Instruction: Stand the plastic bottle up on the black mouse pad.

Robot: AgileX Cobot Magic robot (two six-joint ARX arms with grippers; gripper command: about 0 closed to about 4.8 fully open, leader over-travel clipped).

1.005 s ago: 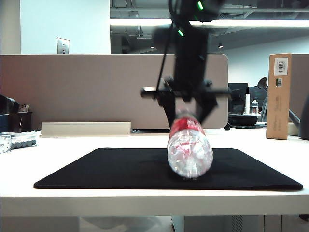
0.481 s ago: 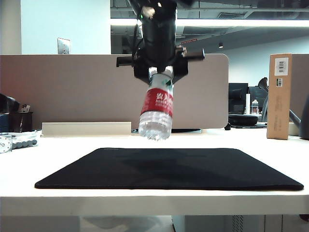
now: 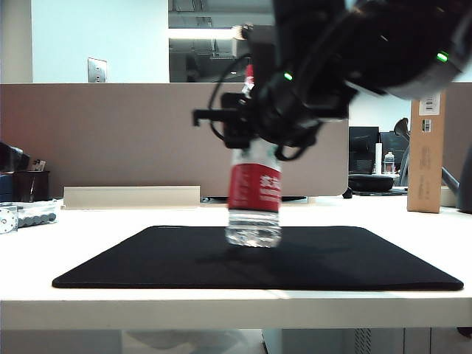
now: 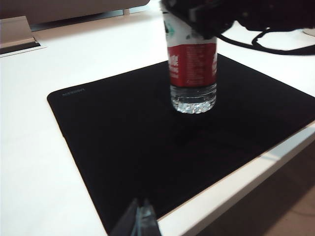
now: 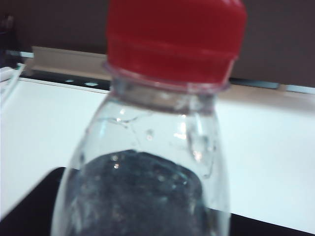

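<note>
The plastic bottle (image 3: 254,199) stands upright, red cap up, over the middle of the black mouse pad (image 3: 147,258). Its base is at the pad's surface; I cannot tell whether it touches. My right gripper (image 3: 254,140) is shut on the bottle's upper part, above the red label. In the left wrist view the bottle (image 4: 193,73) rises from the pad (image 4: 123,142) with the right gripper (image 4: 206,19) on its shoulder. The right wrist view is filled by the bottle's red cap (image 5: 174,37) and clear neck; its fingers are hidden. My left gripper (image 4: 140,221) is held shut above the table, left of the pad, holding nothing.
A tall cardboard box (image 3: 426,147) stands at the table's right. A low white strip (image 3: 131,196) runs along the grey partition behind the pad. Small grey items (image 3: 29,214) lie at the far left. The table's front edge (image 3: 236,310) is just before the pad.
The bottle lay on the pad in the right gripper, was lifted and swung upright, and has now come down to the pad's surface. The right arm turned over above it.
</note>
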